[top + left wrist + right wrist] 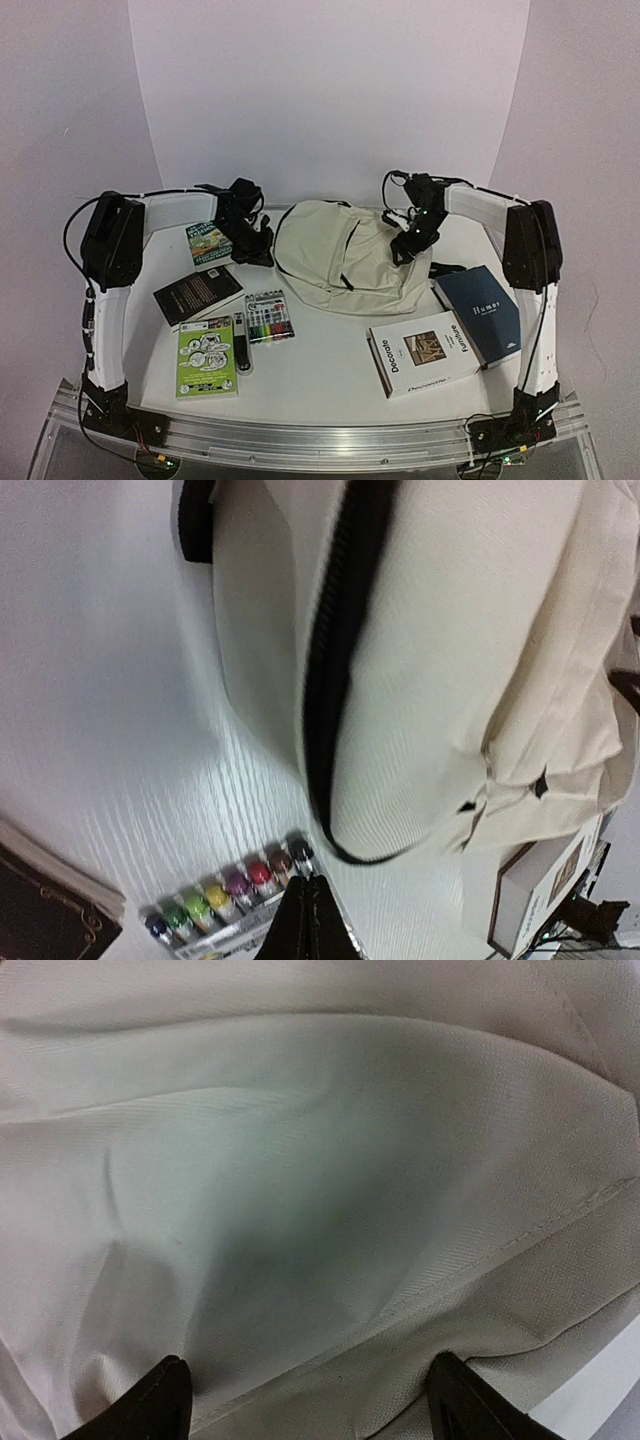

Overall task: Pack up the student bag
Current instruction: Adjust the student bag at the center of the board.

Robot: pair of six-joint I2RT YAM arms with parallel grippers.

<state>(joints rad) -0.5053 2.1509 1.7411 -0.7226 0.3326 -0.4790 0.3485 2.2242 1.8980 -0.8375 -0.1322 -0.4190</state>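
A white worktop point(320, 375) seen from above, with two robot arms reaching in from its near edge. The student bag point(345, 258), a cream fabric backpack with black zippers, lies slumped at the middle of the worktop, toward the back, between the two arms.

The left gripper point(258, 248) hangs just beside the bag's left edge. In the left wrist view its two dark fingers point(297, 925) are pressed together with nothing visible between them, above a pack of coloured markers point(225, 895).

The right gripper point(408, 243) is over the bag's right side. In the right wrist view its fingers point(150, 1410) stand wide apart and cream cloth fills the space between them. Whether they touch the cloth cannot be told.

Left of the bag lie a small green-covered book point(210, 243), a black book point(197, 295), the marker pack, a green booklet point(207, 357) and a slim black object point(243, 345) just beside the booklet. Right of the bag, a dark blue book point(480, 312) titled "Humor" lies side by side with a white book point(425, 352) nearer the front edge
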